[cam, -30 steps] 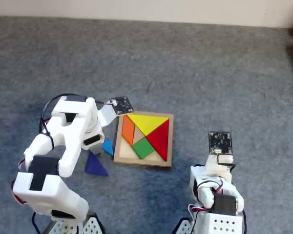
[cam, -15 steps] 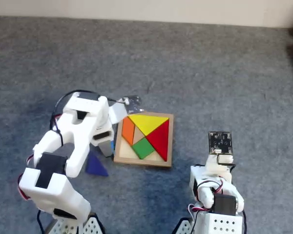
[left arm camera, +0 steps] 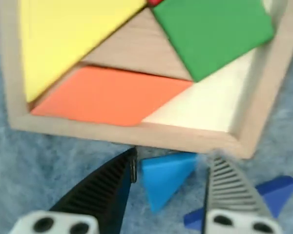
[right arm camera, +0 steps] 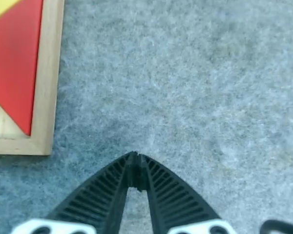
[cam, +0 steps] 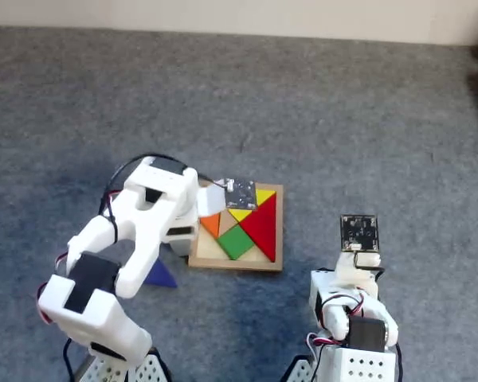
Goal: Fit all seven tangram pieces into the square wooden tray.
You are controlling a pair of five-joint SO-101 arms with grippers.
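Observation:
The square wooden tray (cam: pixel 276 266) holds a yellow triangle (left arm camera: pixel 73 34), a red triangle (cam: pixel 263 227), a green square (left arm camera: pixel 215 29) and an orange parallelogram (left arm camera: pixel 107 95); part of its floor (left arm camera: pixel 200 105) is bare. My left gripper (left arm camera: pixel 171 161) is open around a small light blue triangle (left arm camera: pixel 161 178), just outside the tray's rim (left arm camera: pixel 136 134) on the orange piece's side. A dark blue triangle (cam: pixel 159 275) lies on the carpet beside the left arm (cam: pixel 147 223). My right gripper (right arm camera: pixel 135 163) is shut and empty over carpet, off the tray's corner (right arm camera: pixel 46 97).
Grey carpet surrounds the tray, with wide free room beyond it and to the right. The right arm (cam: pixel 354 306) stays folded near the front edge. The left arm's camera board (cam: pixel 240 192) hangs over the tray's far left part.
The left arm has swung right, from beside the light blue triangle to over it, and its wrist now hangs over the tray's left edge. The right arm has not moved.

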